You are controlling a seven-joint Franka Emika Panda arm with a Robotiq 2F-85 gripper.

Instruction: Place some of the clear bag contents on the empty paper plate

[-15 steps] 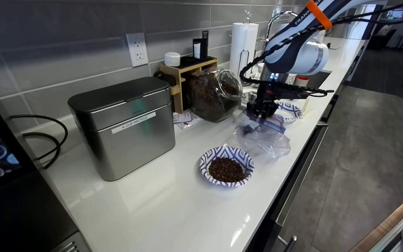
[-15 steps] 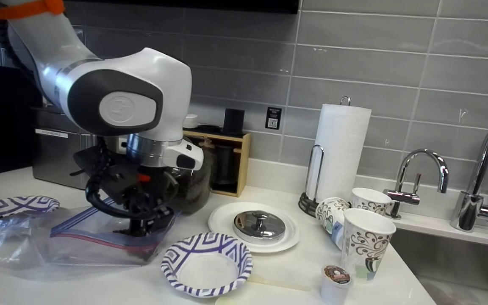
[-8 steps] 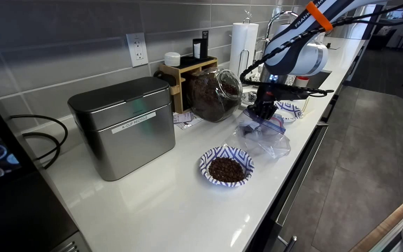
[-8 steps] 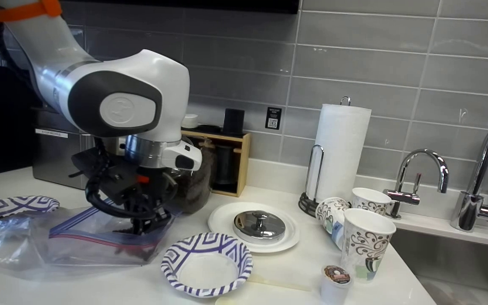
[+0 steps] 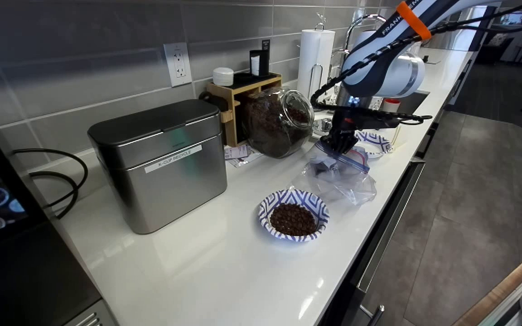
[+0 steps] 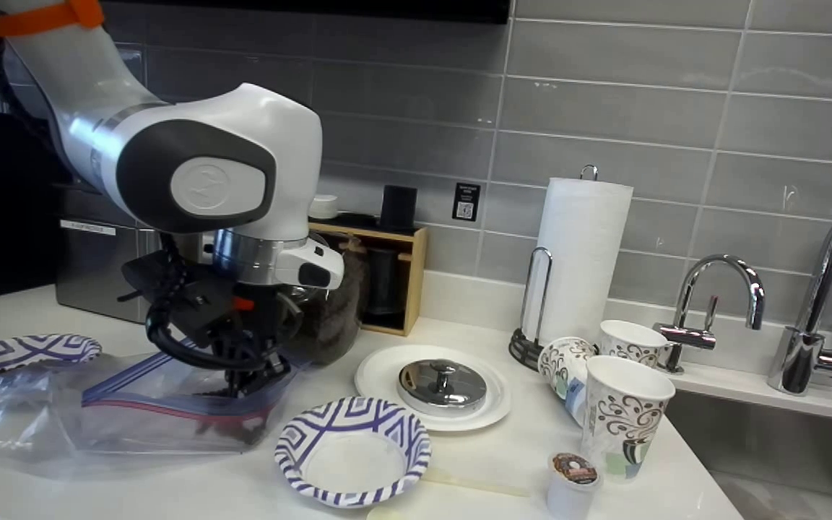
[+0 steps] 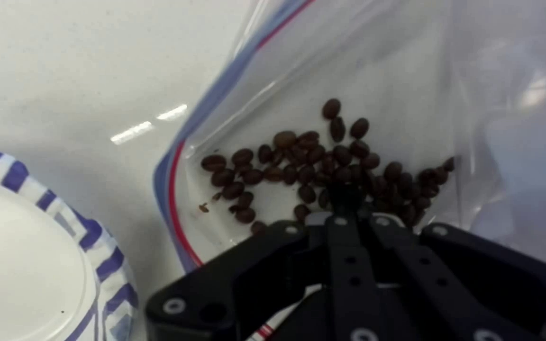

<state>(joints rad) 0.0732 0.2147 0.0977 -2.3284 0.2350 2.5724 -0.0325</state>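
Gripper (image 7: 348,196): clenched; whether it pinches any beans (image 7: 296,166) is hidden.
Beans: loose around it; a weak pinch could scatter some on the table (image 7: 88,61).
Clear bag (image 6: 141,430): gaping around both; a snagged rim could drag it along.
Paper plate (image 6: 353,462): just beside, without beans.

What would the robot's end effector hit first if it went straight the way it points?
Most likely the dark beans inside the clear bag: the end effector points down at them. Depth is unclear in the wrist view, so it may already touch some.
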